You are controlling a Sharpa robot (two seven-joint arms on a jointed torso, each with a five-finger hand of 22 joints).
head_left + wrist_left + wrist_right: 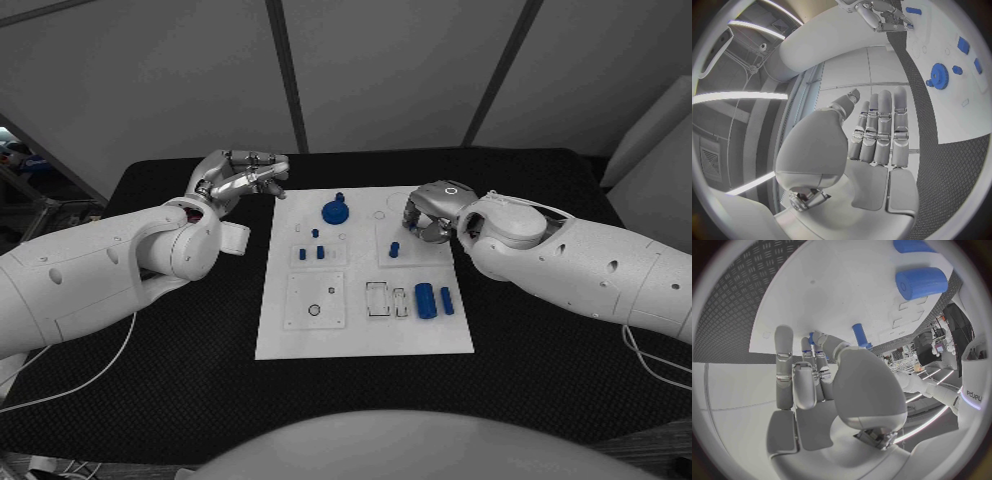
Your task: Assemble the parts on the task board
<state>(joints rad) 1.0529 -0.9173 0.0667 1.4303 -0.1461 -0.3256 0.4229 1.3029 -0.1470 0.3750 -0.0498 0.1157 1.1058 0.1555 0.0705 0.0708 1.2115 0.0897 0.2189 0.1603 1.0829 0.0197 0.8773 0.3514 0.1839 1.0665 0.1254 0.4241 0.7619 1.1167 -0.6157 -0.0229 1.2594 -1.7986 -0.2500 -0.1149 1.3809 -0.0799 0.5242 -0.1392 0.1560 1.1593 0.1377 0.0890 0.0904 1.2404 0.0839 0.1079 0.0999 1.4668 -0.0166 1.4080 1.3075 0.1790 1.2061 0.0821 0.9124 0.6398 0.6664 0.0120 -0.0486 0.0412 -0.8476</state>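
The white task board point(361, 330) lies in the middle of the black table. On it I see a blue gear point(335, 211), a few small blue pegs point(310, 252), an upright blue peg point(394, 248) and a thick blue cylinder point(426, 299) beside a thinner one point(447, 300). My right hand point(428, 216) hovers over the board's far right part, close to the upright peg point(859, 335). Its thumb and fingertips pinch a small blue part point(811, 338). My left hand point(240, 180) is off the board's far left corner, with fingers point(882, 130) stretched out and nothing in them.
The board has a raised square plate with a hole point(315, 300) at its near left and empty outlined slots point(378, 299) beside the cylinders. Black table point(173, 380) surrounds the board on all sides. The gear point(940, 75) lies on the board near my left hand.
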